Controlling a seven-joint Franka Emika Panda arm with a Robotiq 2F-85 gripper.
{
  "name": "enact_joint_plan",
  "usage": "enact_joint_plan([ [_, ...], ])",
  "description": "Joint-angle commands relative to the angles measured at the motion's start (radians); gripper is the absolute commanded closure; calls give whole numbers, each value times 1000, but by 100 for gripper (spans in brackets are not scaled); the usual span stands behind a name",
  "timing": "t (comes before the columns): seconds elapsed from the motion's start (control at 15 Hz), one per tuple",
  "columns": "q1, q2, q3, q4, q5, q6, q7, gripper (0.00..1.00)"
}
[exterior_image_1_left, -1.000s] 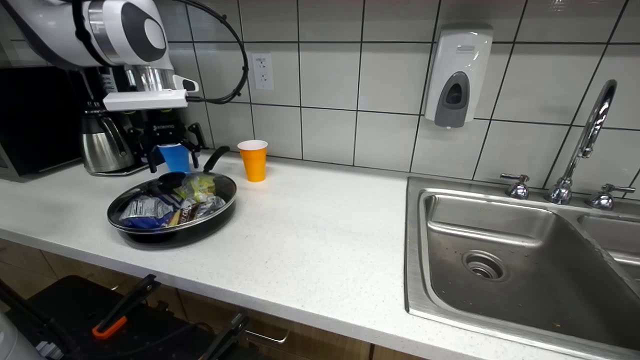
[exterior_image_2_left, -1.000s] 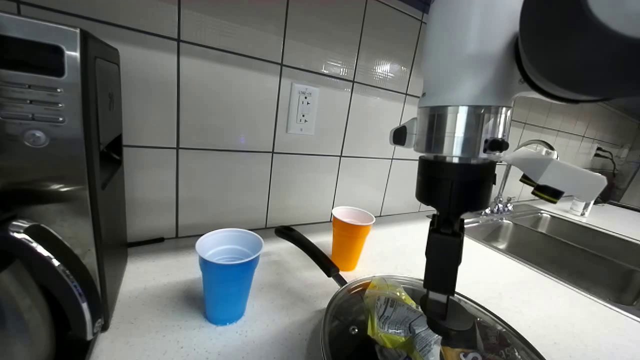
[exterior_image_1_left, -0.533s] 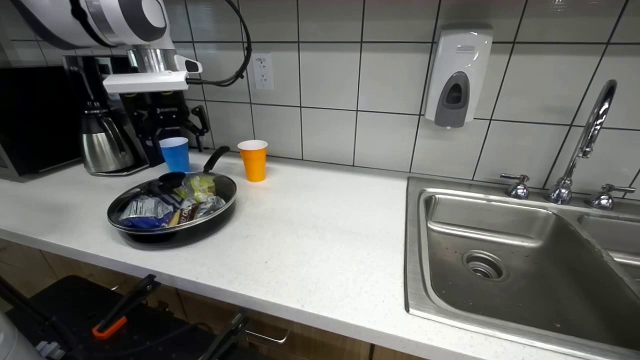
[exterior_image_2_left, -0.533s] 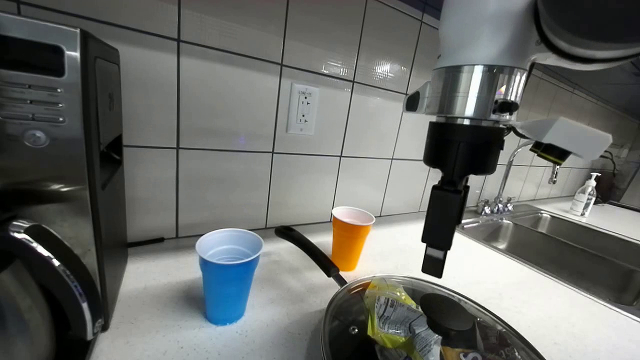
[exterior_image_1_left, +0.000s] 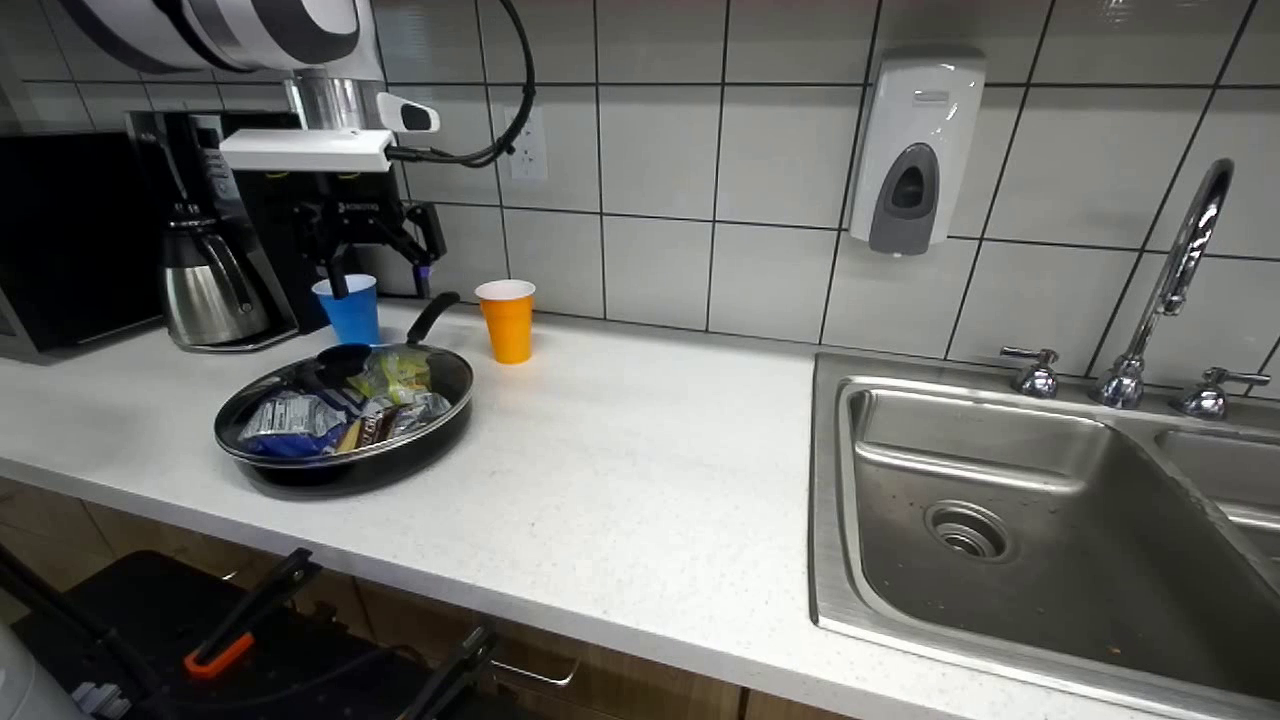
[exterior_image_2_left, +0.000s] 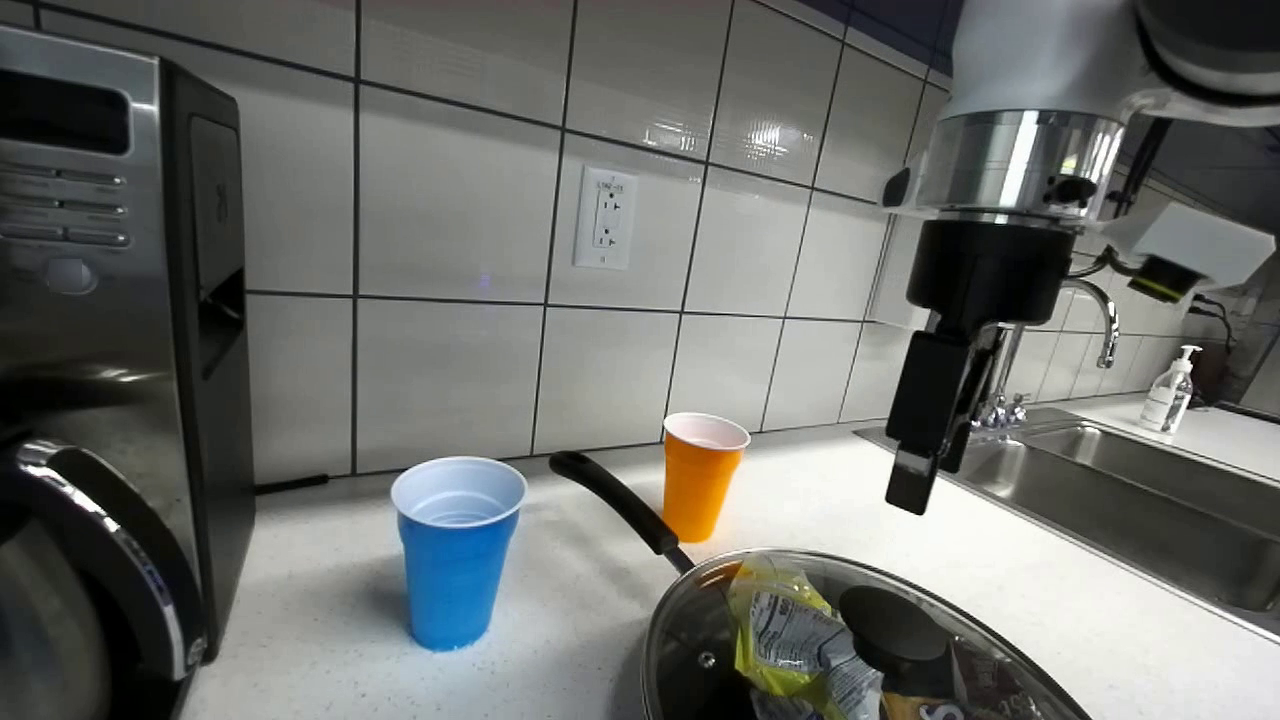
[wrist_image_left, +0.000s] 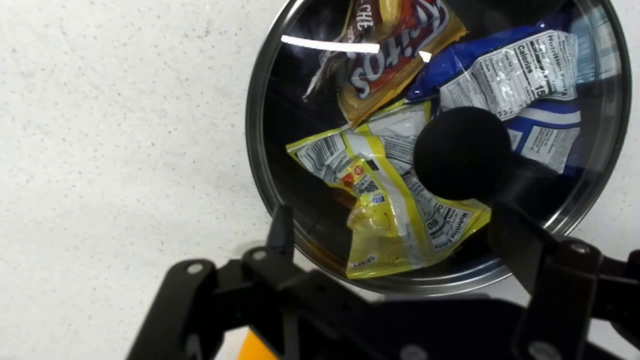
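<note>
My gripper is open and empty, above the counter behind the pan; it also shows in an exterior view and in the wrist view, fingers wide apart. Below it is a black frying pan under a glass lid with a round black knob. The knob also shows in an exterior view, apart from the fingers. Under the lid lie a yellow snack bag, a Fritos bag and blue packaging. The pan handle points toward the wall.
A blue cup and an orange cup stand upright near the handle. A coffee maker and steel carafe stand beside them. A sink with faucet and a wall soap dispenser are farther along.
My gripper has risen from around the lid's knob and shifted toward the sink side, with its fingers apart. The pan, lid and cups have not moved.
</note>
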Motion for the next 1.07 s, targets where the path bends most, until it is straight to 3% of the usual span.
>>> enact_joint_plan([
  [0.0,-32,-114,-21,-102,25,33,32,0],
  [0.67,-76,-290,-106,-273,29,35,-6,0],
  [0.73,-71,-211,-92,-204,12,24,15,0],
  [1.0,-72,-247,-105,-244,13,24,13,0],
])
